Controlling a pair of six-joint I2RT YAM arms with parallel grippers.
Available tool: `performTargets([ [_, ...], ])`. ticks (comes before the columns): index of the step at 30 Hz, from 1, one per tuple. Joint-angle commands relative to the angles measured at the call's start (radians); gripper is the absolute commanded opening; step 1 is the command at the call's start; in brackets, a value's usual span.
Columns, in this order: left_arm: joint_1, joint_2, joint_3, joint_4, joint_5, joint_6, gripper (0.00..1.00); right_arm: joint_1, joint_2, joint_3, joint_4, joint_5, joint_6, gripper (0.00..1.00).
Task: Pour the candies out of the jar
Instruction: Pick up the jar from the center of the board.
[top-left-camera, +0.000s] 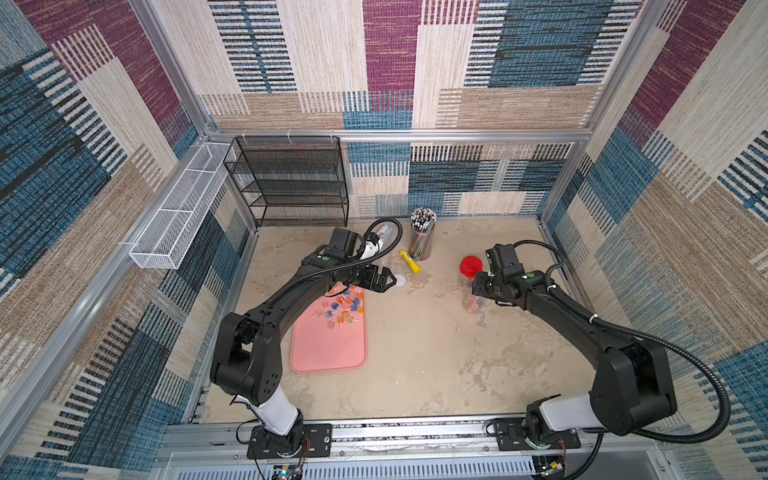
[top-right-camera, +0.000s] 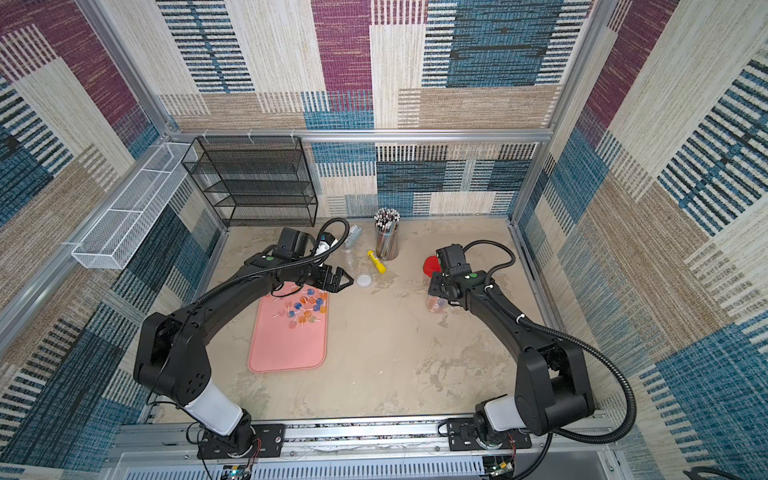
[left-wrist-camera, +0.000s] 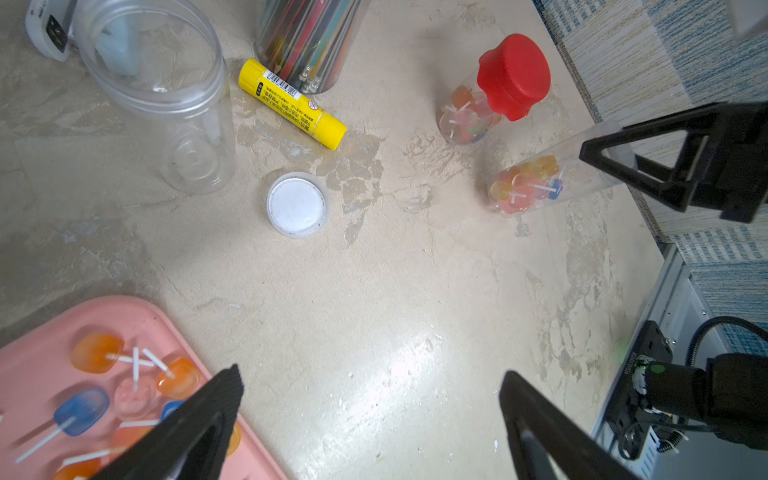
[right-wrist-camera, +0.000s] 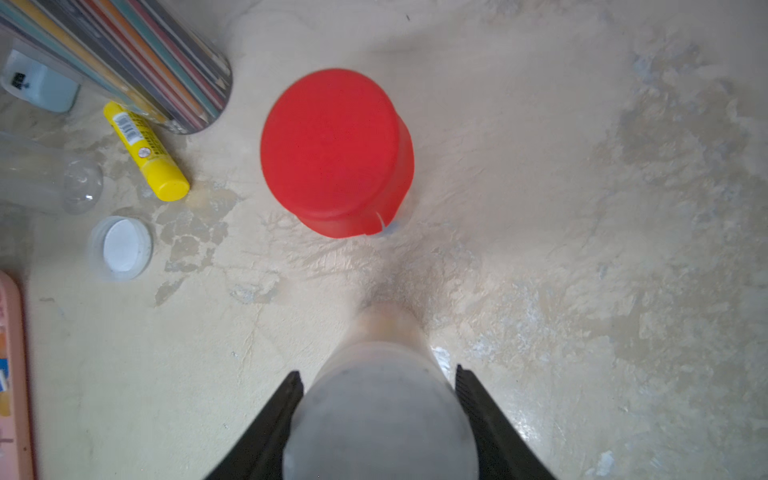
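Observation:
A clear jar (left-wrist-camera: 536, 183) holding candies (left-wrist-camera: 523, 183) stands at the right of the table. My right gripper (right-wrist-camera: 377, 370) is shut on its upper part (right-wrist-camera: 382, 415), one finger pressed to each side. In both top views the arm hides the jar's top, and only its lower part (top-left-camera: 471, 303) (top-right-camera: 435, 305) shows. More candies (top-left-camera: 343, 309) (left-wrist-camera: 95, 353) lie loose on the far end of the pink tray (top-left-camera: 328, 353). My left gripper (left-wrist-camera: 372, 374) (top-left-camera: 390, 282) hangs open and empty past the tray's far corner.
A second candy jar with a red lid (top-left-camera: 471, 266) (right-wrist-camera: 336, 153) stands just behind the held one. An empty clear jar (left-wrist-camera: 166, 95), a white lid (left-wrist-camera: 297, 205), a yellow glue stick (left-wrist-camera: 291, 102) and a pencil holder (top-left-camera: 422, 239) sit toward the back. A black mesh shelf (top-left-camera: 291, 183) stands back left.

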Motion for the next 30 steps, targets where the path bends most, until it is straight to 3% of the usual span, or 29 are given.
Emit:
performTargets([
  [1, 0.001, 0.001, -0.001, 0.018, 0.001, 0.016, 1.00, -0.001, -0.006, 0.043, 0.031, -0.101, -0.056, 0.47],
  [9, 0.003, -0.045, -0.024, 0.075, 0.078, 0.063, 1.00, 0.000, 0.072, 0.180, 0.057, -0.436, -0.145, 0.46],
  [20, -0.020, -0.108, -0.045, 0.104, 0.196, 0.068, 0.89, -0.001, 0.158, 0.332, 0.049, -0.887, -0.176, 0.42],
  [30, -0.118, -0.107, 0.019, 0.042, 0.166, 0.192, 0.88, 0.002, 0.182, 0.377, -0.035, -1.082, -0.230, 0.41],
])
